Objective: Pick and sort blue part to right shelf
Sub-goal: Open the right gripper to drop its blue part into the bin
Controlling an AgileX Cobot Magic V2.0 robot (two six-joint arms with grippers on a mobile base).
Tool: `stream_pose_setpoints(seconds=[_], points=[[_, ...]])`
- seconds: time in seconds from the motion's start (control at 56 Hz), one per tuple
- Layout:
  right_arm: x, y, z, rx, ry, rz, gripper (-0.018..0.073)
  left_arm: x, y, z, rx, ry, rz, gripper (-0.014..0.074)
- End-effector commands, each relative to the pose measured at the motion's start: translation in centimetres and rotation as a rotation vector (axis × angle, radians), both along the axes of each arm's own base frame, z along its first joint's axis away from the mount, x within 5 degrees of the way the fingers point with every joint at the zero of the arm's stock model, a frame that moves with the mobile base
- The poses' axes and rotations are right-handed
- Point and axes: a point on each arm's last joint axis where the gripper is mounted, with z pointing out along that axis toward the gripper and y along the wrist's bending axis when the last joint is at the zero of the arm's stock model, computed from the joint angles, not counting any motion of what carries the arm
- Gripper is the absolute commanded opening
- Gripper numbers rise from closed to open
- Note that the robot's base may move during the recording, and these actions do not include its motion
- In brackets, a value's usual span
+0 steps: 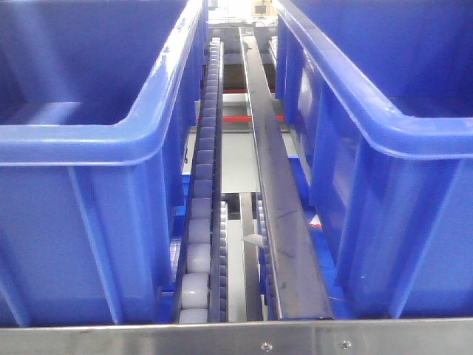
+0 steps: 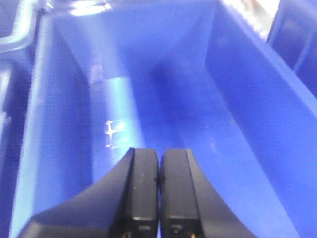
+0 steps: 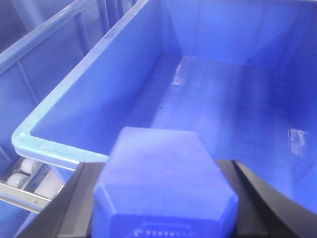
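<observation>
Right gripper [image 3: 166,210] is clamped on the blue part [image 3: 158,168]. The part sits between its fingers, over the near edge of an open bin [image 3: 69,106] that stretches ahead and below. Left gripper [image 2: 158,168] is pinched closed with nothing in it, hanging over the floor of a second bin [image 2: 54,129].

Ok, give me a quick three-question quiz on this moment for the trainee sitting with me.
1. True or false: the left gripper holds the blue part.
2. The right gripper hangs above: A) a cardboard box B) an open blue bin C) a wooden table.
3. Fill in: in the front view, a ____ track runs between the left bin and right bin.
Key: 1 false, the right gripper holds it; 2 B; 3 roller.
</observation>
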Motion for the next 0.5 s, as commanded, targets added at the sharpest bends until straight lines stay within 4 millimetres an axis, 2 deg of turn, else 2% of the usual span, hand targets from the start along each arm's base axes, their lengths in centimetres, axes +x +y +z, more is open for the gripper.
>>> stream_pose_setpoints(seconds=[0.0,0.143,0.25,0.339,0.482], points=[[-0.3,-0.1,1.8,0.046,-0.122,0.007,0.0256,-2.1,0.5,0.4,-0.042,-0.142,-0.007,0.0123],[0.2,0.2,2.4,0.099,-0.067,-0.006,0.0256,-4.9,1.3,-0.9,-0.069,-0.237,-0.007,0.0123],[1.3,0.8,4.1,0.101,-0.018,-0.015,0.0256,-5.9,1.6,-1.9,-0.074,-0.250,-0.004,0.0123],[2.9,1.7,6.1,0.106,0.040,-0.033,0.0256,-6.2,1.8,-2.6,-0.071,-0.232,0.000,0.0123],[6.5,3.1,9.0,0.067,0.183,-0.124,0.0256,-6.2,1.8,-2.9,-0.065,-0.203,0.003,0.0123]])
